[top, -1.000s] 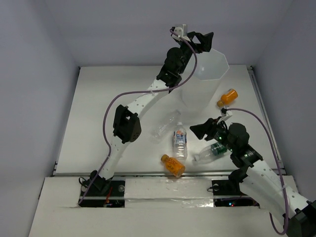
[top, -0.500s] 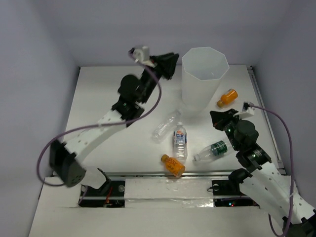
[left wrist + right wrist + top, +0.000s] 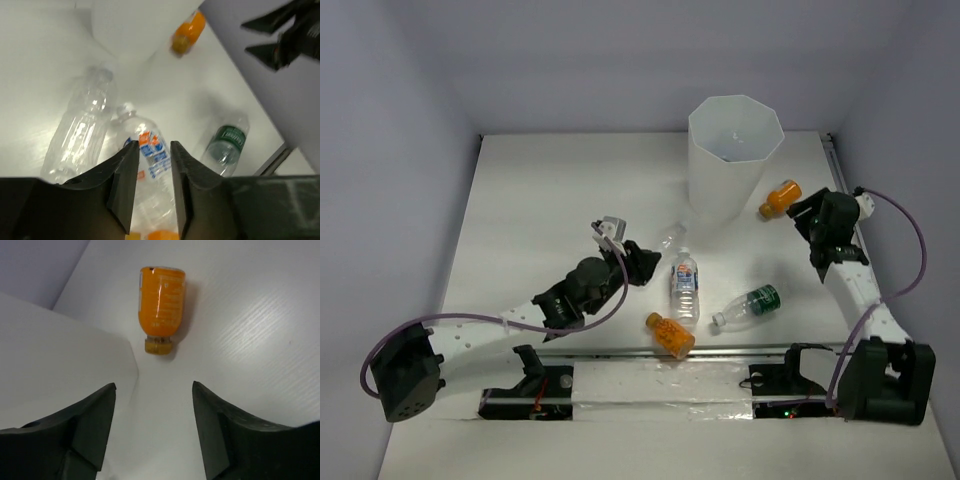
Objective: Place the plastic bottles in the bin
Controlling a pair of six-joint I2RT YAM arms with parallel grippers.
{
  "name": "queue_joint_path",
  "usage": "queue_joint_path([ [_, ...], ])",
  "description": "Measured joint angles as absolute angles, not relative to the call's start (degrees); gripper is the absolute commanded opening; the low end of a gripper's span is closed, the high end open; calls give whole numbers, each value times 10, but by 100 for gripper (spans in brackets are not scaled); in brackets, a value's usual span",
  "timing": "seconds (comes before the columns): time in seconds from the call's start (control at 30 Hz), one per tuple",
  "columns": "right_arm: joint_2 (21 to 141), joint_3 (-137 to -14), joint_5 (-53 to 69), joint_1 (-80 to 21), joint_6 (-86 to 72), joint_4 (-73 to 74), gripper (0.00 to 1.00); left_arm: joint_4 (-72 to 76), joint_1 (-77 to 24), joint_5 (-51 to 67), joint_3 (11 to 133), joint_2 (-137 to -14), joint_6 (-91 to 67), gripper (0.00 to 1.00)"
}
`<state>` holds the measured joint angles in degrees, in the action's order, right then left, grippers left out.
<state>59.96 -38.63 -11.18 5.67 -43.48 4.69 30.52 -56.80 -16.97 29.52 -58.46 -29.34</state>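
The tall white bin point(image 3: 734, 150) stands at the back. An orange bottle point(image 3: 781, 197) lies just right of it, and my right gripper point(image 3: 802, 213) hovers open beside it. In the right wrist view that orange bottle point(image 3: 161, 300) lies ahead of the spread gripper point(image 3: 153, 385), not between the fingers. My left gripper point(image 3: 642, 262) is low over the middle, by a plain clear bottle point(image 3: 660, 243) and a blue-labelled bottle point(image 3: 685, 285). Its jaws stand narrowly apart point(image 3: 153, 146), with nothing gripped; the blue-labelled bottle point(image 3: 152, 150) shows through the gap.
A green-labelled bottle point(image 3: 748, 306) and a second orange bottle point(image 3: 670, 334) lie near the front edge. The bin wall point(image 3: 60, 350) fills the left of the right wrist view. Grey walls close in the table on three sides.
My left arm swung from the bin's rim down to the bottles in the middle. My right arm left the green-labelled bottle and moved back to the orange bottle by the bin.
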Motion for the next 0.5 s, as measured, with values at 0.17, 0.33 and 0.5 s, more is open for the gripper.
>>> queue_joint_path([
  [0.17,747,-472,-41,121,-422,25,81,280,-589,-179,249,-584,-310,51],
  [0.33,934,-610,12,146,-391,66,93,281,-598,-179,230,-584,-314,58],
  [0.5,1038,-707,43,145,-358,110,98,290,-600,-175,228,-588,-314,59],
])
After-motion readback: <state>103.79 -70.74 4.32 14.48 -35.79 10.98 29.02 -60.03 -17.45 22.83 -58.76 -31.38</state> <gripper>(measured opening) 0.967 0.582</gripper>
